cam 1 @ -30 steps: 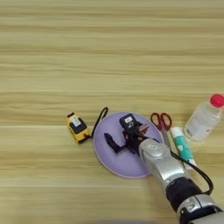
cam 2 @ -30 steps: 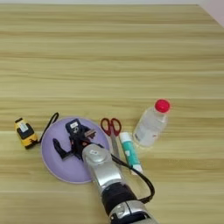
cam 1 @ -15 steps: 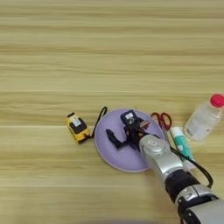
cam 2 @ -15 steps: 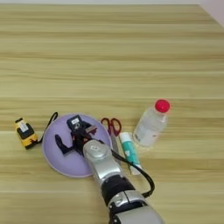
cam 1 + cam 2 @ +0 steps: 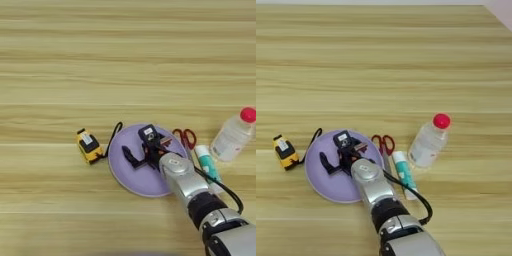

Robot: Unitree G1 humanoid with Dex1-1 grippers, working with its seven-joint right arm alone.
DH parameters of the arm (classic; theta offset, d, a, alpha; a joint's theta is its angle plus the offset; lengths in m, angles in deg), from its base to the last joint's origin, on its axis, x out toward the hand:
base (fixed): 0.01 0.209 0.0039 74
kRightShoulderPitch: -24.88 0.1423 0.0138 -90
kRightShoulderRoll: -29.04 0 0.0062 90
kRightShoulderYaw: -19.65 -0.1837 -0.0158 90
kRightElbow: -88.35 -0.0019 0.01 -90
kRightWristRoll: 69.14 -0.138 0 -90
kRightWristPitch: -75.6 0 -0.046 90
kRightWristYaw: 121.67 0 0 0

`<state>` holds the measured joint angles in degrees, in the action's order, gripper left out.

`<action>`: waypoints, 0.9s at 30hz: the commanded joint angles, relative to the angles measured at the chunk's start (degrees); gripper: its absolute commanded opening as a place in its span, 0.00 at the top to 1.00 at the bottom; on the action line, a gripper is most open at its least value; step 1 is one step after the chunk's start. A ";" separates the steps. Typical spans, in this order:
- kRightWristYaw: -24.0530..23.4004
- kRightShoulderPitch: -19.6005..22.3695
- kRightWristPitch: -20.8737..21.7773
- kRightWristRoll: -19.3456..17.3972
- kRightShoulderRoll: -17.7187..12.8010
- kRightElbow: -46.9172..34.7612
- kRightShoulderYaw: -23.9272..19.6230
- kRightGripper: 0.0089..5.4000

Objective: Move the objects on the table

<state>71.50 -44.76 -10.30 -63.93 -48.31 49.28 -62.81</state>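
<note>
The yellow-and-black tape measure lies on the table just left of a purple plate. Its black loop strap curls against the plate's left rim. The white tube with a teal-green band lies right of the plate, beside my forearm. My right gripper hovers over the plate's upper half, open, with one black finger pointing left and the other toward the plate's top edge. Nothing sits between the fingers. In the right eye view, the tape measure and gripper show again.
Red-handled scissors lie between the plate and the tube. A clear bottle with a red cap stands upright at the right. A black cable runs along my silver forearm, which enters from the bottom right.
My gripper has shifted slightly up and right, the plate moving with it, mostly in the first half second. The tape measure, tube, scissors and bottle have not moved.
</note>
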 commanded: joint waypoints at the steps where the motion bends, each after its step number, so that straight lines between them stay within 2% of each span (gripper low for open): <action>1: 0.32 2.87 1.39 -0.13 0.04 -3.41 -0.31 0.00; 10: 0.06 0.90 2.05 0.46 -0.17 -9.05 -0.07 0.00; 19: 0.23 -1.59 0.75 0.12 -0.48 -16.51 -0.37 0.00; 27: 2.28 -5.67 0.67 -0.34 -0.46 -25.06 0.77 0.00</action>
<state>73.26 -52.01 -10.41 -63.77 -48.71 29.38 -62.29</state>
